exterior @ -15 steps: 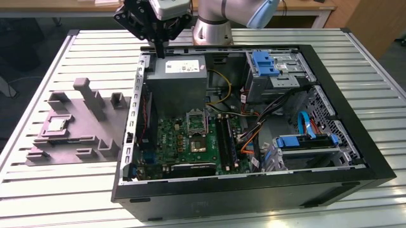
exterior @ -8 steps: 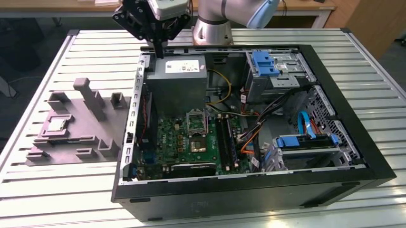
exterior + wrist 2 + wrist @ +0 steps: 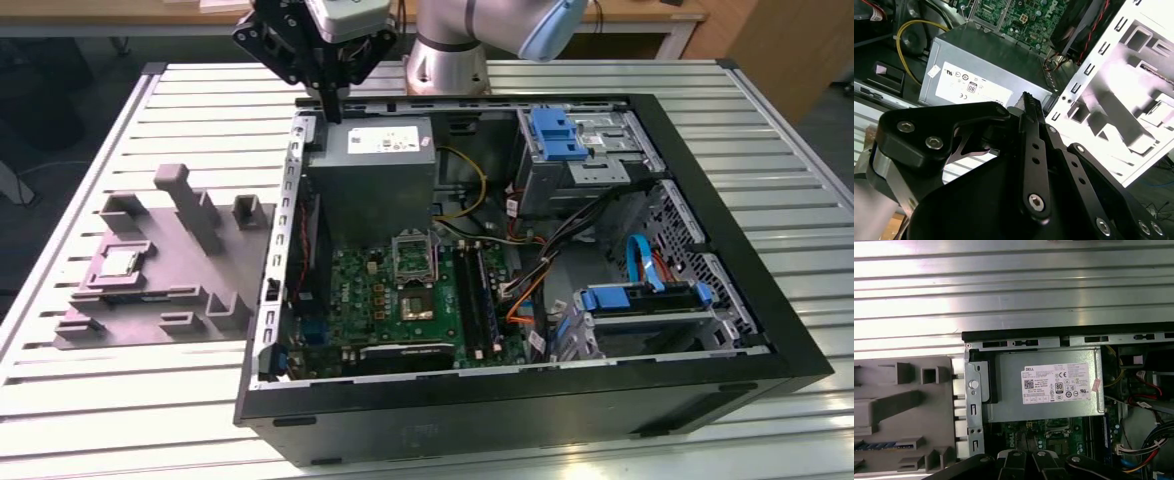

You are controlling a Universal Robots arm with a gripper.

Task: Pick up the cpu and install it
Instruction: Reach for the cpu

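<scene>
As the exterior view shows, the cpu [image 3: 118, 263] lies on the tray [image 3: 154, 300].

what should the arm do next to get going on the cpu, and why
Probably swing the hand toward the exterior view's left, to above the cpu. The hand hangs shut and empty over the power supply inside the case, while the cpu lies flat on the grey tray outside it, well apart.
</scene>
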